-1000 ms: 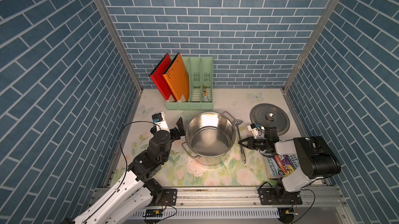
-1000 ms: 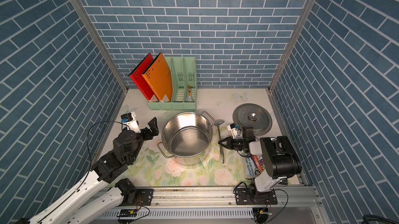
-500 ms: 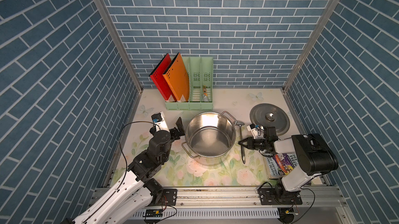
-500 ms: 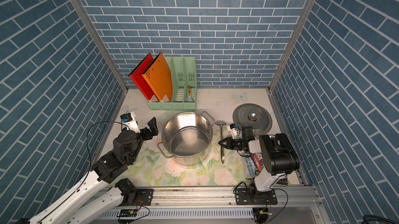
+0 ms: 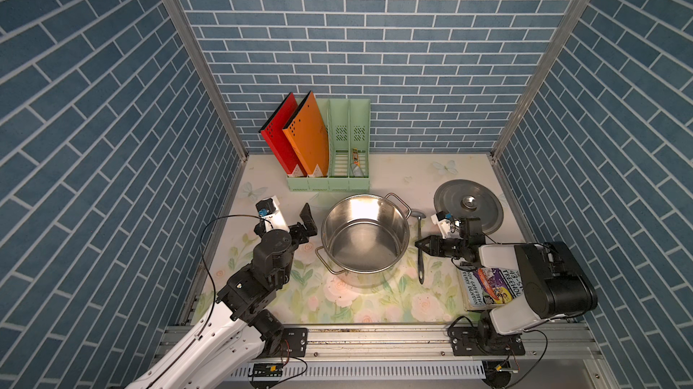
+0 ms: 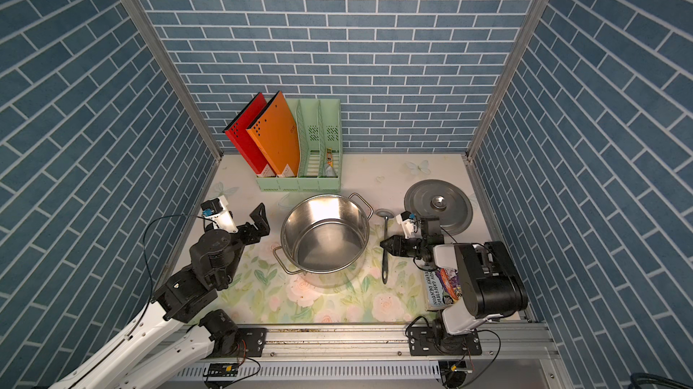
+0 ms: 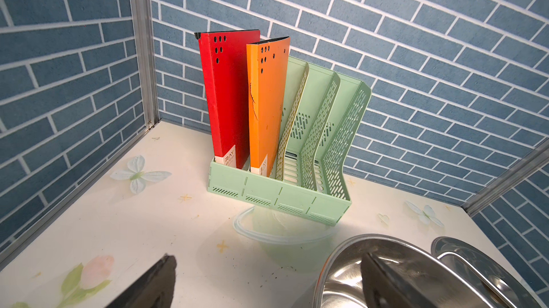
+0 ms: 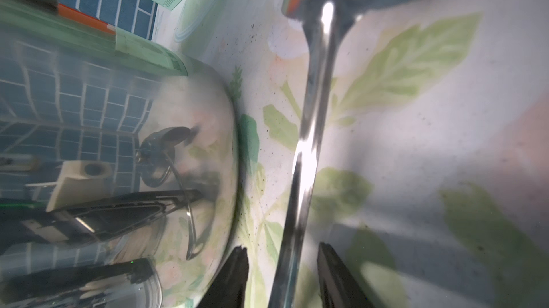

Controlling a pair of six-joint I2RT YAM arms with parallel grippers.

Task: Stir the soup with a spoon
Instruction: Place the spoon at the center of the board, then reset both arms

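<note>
Your right gripper (image 5: pixel 420 247) has let go: its jaws now stand apart around the spoon (image 5: pixel 419 229) beside the pot (image 5: pixel 360 218). Your left gripper (image 7: pixel 267 259) gapes wide.

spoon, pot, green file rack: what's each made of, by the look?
spoon: metal, probably stainless steel, polished; bright glints run along its handle in the right wrist view. pot: likewise steel, mirror-like outside wall reflecting the bricks, softer sheen inside. file rack: likely moulded plastic, matte pale green, with slotted walls.
</note>
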